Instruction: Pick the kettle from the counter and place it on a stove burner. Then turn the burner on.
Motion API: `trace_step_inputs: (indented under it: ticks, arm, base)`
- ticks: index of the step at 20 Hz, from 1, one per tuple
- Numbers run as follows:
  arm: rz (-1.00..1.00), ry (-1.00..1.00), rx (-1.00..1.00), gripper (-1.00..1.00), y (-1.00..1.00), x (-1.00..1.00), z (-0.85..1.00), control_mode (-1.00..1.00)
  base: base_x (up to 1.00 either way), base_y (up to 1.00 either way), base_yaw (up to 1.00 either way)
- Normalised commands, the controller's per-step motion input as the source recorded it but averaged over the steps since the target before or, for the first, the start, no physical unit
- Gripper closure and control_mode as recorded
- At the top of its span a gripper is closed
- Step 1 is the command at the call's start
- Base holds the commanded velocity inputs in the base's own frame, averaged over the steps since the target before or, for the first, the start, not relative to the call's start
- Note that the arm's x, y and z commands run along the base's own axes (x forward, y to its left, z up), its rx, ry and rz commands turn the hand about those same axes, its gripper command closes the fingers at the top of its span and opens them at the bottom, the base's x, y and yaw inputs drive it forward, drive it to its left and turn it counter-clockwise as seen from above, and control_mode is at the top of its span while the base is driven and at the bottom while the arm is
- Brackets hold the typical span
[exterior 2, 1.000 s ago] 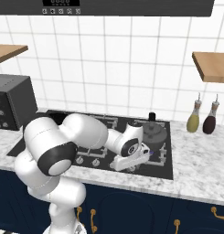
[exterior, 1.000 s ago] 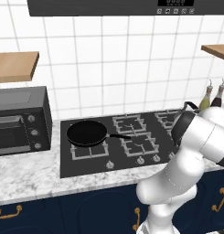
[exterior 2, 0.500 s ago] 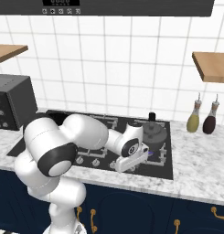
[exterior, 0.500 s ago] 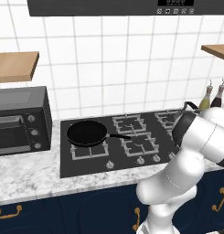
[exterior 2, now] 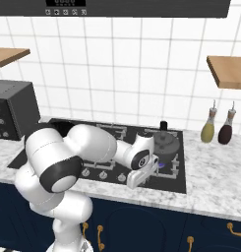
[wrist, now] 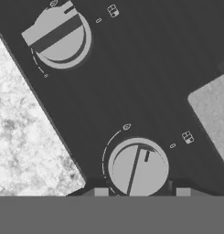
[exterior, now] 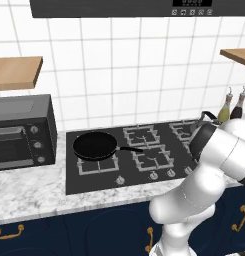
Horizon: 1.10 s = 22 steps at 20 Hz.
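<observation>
The grey kettle (exterior 2: 167, 143) stands upright on the right stove burner (exterior 2: 174, 165), with a small blue glow beneath it. In the left base view my arm hides most of the kettle, but not its black handle (exterior: 206, 116). My gripper (exterior 2: 134, 180) points down at the cooktop's front knob row, in front and to the left of the kettle. In the hand view the gripper (wrist: 142, 192) has its fingertips open on either side of a round silver knob (wrist: 137, 167), whose mark is turned slightly off straight. The white marble counter (exterior 2: 210, 183) runs along the cooktop's front edge.
A black frying pan (exterior: 95, 145) sits on the left back burner. A toaster oven (exterior: 21, 131) stands at the far left. Two slim bottles (exterior 2: 207, 129) stand right of the cooktop. A second knob (wrist: 61, 39) lies close beside the one between the fingertips. Wooden shelves (exterior 2: 229, 71) hang above.
</observation>
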Motion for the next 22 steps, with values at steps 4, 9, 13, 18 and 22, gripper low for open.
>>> trace_step_inputs:
  ticks: [4,9,13,18,22]
  arm:
    - [0.16,0.00,0.00,1.00,0.00,-0.11,0.00,-1.00]
    - [0.01,0.00,0.00,-1.00,0.00,0.00,0.00,-1.00]
    - [0.00,0.00,0.00,-1.00,0.00,0.00,0.01,-1.00]
    - [-0.01,0.00,-0.02,-1.00,0.00,0.00,0.32,-1.00]
    - [-0.07,-0.07,0.00,-1.00,0.00,0.00,0.31,-1.00]
  base:
    - [0.00,0.00,0.00]
    - [0.00,0.00,0.00]
    - [0.00,0.00,0.00]
    - [0.00,0.00,0.00]
    - [0.00,0.00,0.00]
